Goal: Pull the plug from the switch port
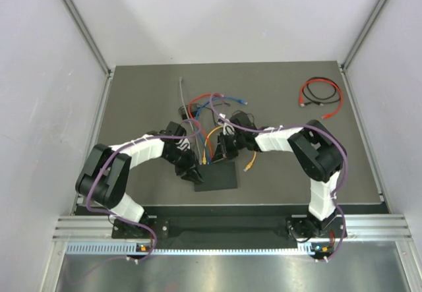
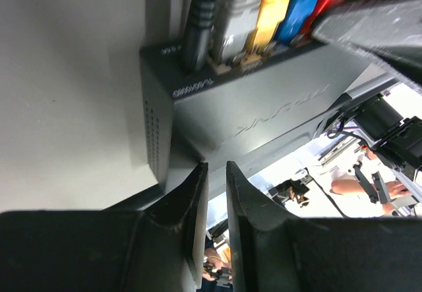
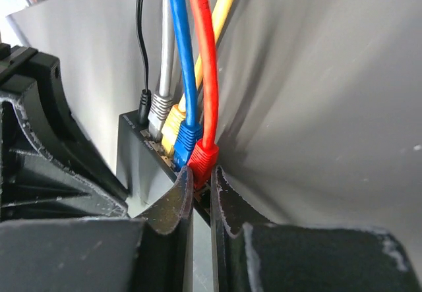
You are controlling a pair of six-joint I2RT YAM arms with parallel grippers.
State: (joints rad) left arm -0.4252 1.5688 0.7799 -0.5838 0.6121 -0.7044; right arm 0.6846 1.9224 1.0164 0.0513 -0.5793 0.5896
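Right tool clenched on red plug, switch (lettering illegible), left tool empty

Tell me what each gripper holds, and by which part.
Right gripper pinches the red plug at its body by the switch port. Left gripper holds nothing.

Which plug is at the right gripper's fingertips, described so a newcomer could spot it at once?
Find the black switch front and centre on the dark table. Five cables enter one edge in a row: black, grey, yellow, blue, red. It is the red plug at the row's end, the only red one, gripped by the right gripper.
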